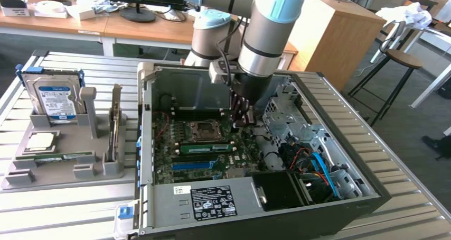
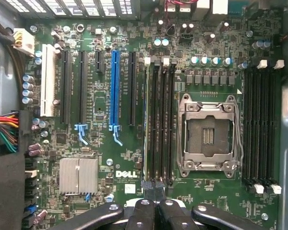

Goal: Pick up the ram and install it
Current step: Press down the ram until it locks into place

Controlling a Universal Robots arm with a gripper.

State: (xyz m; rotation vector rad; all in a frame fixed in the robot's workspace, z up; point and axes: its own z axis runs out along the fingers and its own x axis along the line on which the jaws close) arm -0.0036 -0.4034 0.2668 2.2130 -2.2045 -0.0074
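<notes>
Ram (image 2: 146, 120), a thin green stick, stands in its slot; fingers (image 2: 154, 188) clenched empty.

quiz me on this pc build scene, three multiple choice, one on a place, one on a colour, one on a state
1. Where is the silver hard drive with the blue-and-white label?
A) upright in the grey plastic holder, on the exterior view's left of the open black computer case
B) inside that case
C) on the floor

2. What colour is the slot between the black expansion slots on the green motherboard?
A) red
B) yellow
C) blue

3. How is the black gripper?
A) spread wide
B) shut
C) clamped on the drive

Answers: A, the drive stands in the holder; C, the slot is bright blue; B, its fingertips meet.
</notes>
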